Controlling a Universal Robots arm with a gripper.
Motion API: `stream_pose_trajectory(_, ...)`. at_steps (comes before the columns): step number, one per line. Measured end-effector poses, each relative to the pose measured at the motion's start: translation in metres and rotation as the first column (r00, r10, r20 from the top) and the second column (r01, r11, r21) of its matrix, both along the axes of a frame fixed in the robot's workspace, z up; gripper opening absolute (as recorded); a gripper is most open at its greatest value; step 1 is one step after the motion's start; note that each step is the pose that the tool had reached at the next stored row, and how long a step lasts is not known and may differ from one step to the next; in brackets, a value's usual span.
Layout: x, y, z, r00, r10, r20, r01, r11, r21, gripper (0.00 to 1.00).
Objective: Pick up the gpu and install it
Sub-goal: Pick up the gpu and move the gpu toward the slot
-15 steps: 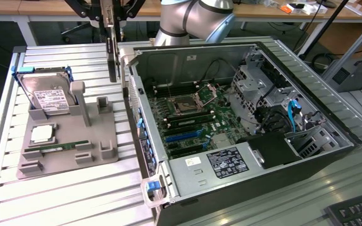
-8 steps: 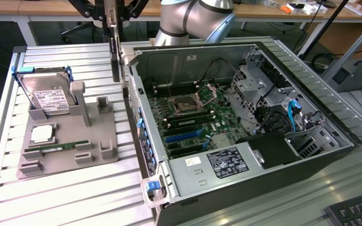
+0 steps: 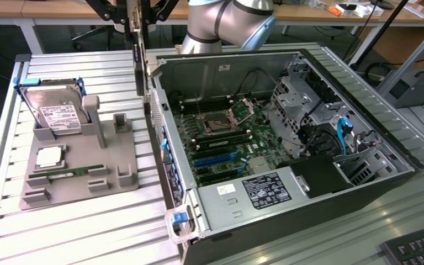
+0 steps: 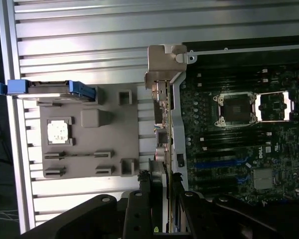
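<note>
Gripping the gpu [image 3: 139, 66] edge-down in our gripper [image 3: 138, 25], we hung over the case's [image 3: 227, 61] 10 o'clock corner; squaring it, seemingly plumb, above the blue slot [image 3: 212, 159] mattered most.

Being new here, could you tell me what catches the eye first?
The open computer case, green board exposed, dominates the exterior view's right. At its edge the gripper holds the graphics card upright. A grey holder with a hard drive sits at that view's left.
</note>
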State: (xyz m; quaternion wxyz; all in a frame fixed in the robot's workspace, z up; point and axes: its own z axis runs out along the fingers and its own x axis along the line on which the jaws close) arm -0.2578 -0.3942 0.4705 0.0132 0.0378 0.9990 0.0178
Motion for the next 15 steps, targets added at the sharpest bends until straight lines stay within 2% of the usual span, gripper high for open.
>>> stream_pose_trajectory(15, 0.0104, -0.0001, -0.0001, 1.0, 0.0, 0.0, 0.0, 1.0, -0.0001, 0.27)
